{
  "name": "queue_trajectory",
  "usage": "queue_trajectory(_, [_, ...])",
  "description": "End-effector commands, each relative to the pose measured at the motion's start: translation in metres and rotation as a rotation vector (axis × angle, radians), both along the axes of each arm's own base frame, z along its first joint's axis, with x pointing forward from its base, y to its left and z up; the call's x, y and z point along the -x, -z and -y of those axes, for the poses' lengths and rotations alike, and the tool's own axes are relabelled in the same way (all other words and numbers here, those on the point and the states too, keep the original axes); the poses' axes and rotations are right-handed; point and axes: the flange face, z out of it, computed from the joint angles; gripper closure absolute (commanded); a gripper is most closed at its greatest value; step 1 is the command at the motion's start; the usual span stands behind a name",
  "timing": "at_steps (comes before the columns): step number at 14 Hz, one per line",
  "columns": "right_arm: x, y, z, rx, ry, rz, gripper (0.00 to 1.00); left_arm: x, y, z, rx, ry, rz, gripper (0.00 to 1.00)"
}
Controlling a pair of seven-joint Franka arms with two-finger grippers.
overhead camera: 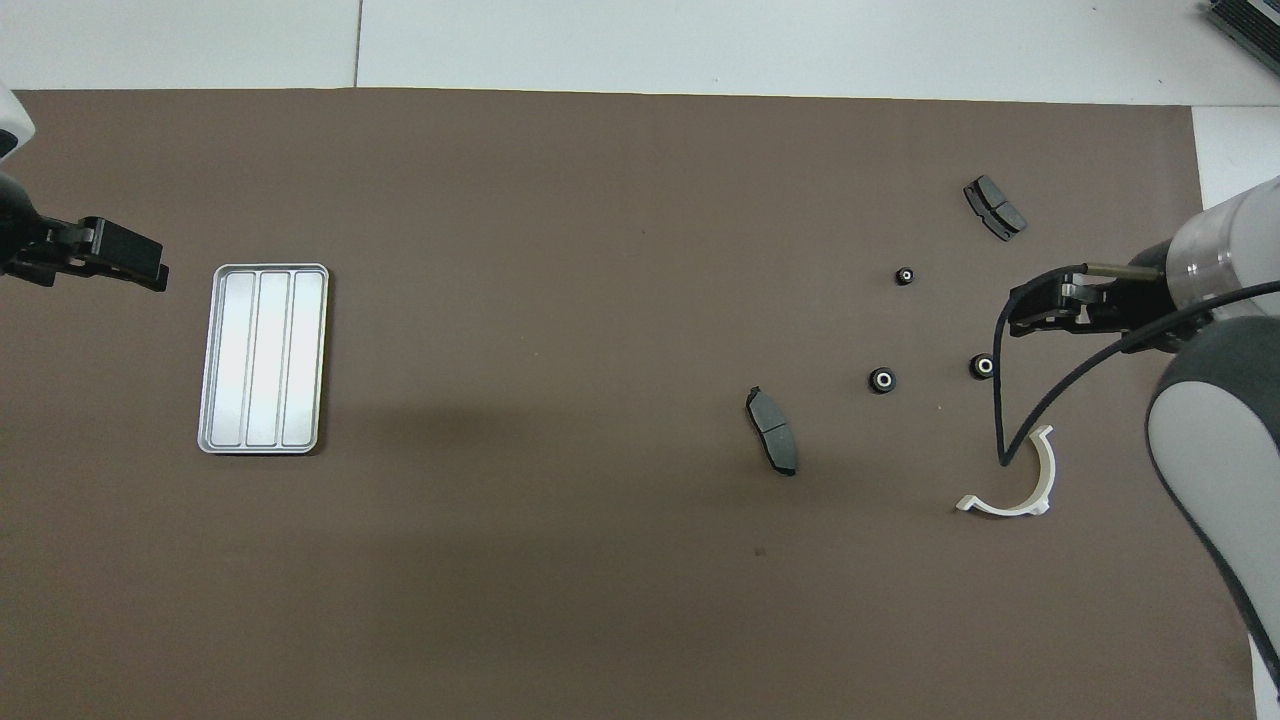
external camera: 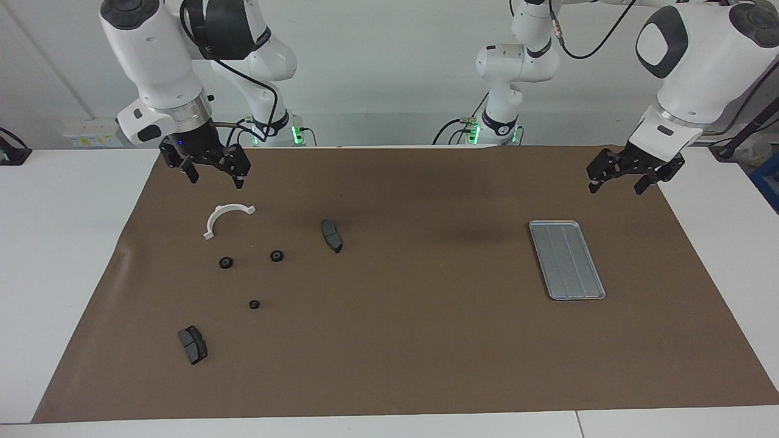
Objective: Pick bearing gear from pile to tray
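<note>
The pile lies on the brown mat toward the right arm's end. It holds three black gears, two dark grey pads and a white half-ring bracket. The gears also show in the overhead view. My right gripper is open and empty, raised over the mat by the bracket. The silver tray lies empty toward the left arm's end. My left gripper waits open beside the tray, raised.
The brown mat covers most of the white table. A black cable hangs from the right wrist over the bracket in the overhead view. Bare mat lies between the pile and the tray.
</note>
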Motion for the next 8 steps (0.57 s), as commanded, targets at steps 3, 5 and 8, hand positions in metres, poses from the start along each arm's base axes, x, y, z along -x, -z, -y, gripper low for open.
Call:
queue_trajectory(3, [0.001, 0.009, 0.013, -0.022, -0.07, 0.041, 0.0, 0.006, 0.0, 0.0, -0.016, 0.016, 0.011, 0.0])
queue_trajectory(5, [0.0, 0.024, 0.019, -0.021, -0.094, 0.034, 0.0, 0.006, 0.001, 0.0, -0.016, 0.016, 0.009, 0.0])
queue_trajectory(8, [-0.004, 0.066, 0.027, -0.018, -0.123, 0.064, 0.0, 0.007, 0.003, 0.001, -0.016, 0.016, 0.003, 0.0])
